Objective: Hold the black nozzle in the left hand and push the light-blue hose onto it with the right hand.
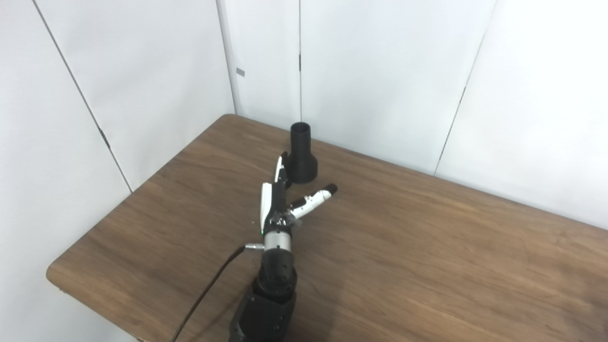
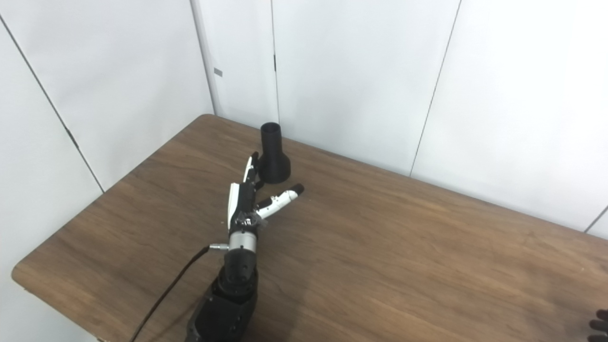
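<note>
Cable (image 1: 209, 289): dark, plugged into a silver connector at the left side of the wrist, trailing down to the picture's lower edge.
Left arm (image 1: 270, 294): black forearm rising from the bottom edge, silver collar at the wrist.
Left hand (image 1: 280, 199): white and black, seen edge-on, fingers (image 1: 279, 168) straight and reaching toward the far table edge, thumb (image 1: 316, 195) splayed out to the right; spread, holding nothing.
Black nozzle (image 1: 301, 154): upright on its flared base near the far edge of the table, narrow open neck on top; just beyond the left hand, with the fingertips close beside the left of its base. Contact cannot be told.
Table (image 1: 427, 247): dark wood-grain top with rounded corners, set against white wall panels (image 1: 389, 71).
Right hand (image 2: 599, 325): only dark fingertips show at the lower right corner of the right eye view; whether spread or closed cannot be told.
Light-blue hose: not visible in either view.
</note>
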Robot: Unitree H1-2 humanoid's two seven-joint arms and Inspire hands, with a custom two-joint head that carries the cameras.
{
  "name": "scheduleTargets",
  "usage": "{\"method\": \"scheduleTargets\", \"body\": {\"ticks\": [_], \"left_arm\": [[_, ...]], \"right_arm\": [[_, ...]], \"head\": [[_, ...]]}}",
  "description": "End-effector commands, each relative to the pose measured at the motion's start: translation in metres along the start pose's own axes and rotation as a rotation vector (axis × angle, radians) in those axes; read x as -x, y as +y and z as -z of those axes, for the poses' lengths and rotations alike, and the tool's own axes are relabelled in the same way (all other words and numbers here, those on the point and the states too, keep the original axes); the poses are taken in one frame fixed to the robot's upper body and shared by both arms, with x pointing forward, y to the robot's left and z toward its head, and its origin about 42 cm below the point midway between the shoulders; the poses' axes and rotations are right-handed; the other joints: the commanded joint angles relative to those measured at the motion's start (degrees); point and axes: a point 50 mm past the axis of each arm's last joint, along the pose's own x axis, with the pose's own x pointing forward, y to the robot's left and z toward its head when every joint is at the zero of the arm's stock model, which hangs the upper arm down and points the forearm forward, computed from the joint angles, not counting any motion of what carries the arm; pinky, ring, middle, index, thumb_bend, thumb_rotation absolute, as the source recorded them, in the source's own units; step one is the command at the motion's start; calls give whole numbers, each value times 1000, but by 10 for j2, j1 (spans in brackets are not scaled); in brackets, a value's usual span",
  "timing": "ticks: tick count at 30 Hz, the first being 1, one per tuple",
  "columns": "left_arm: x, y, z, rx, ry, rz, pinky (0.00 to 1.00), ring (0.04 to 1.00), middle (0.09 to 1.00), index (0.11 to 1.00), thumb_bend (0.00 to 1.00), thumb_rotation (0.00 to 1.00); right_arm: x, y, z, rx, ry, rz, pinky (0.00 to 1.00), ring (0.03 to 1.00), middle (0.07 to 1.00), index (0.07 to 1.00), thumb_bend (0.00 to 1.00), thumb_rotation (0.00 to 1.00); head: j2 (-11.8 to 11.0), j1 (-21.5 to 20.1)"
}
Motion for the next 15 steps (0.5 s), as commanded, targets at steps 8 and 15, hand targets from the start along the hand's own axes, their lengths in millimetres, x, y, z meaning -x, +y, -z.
{"method": "scheduleTargets", "body": {"ticks": [8, 15], "left_arm": [[14, 16, 13, -190, 26, -115, 891, 945, 967, 1000, 1000, 405], [16, 27, 19, -229, 24, -187, 897, 964, 991, 1000, 1000, 402]], "right_arm": [[5, -1, 4, 7, -8, 1, 406, 536, 565, 524, 680, 547], [4, -1, 5, 17, -11, 0, 399, 529, 562, 521, 713, 574]], "head": [[-1, -3], [-2, -3]]}}
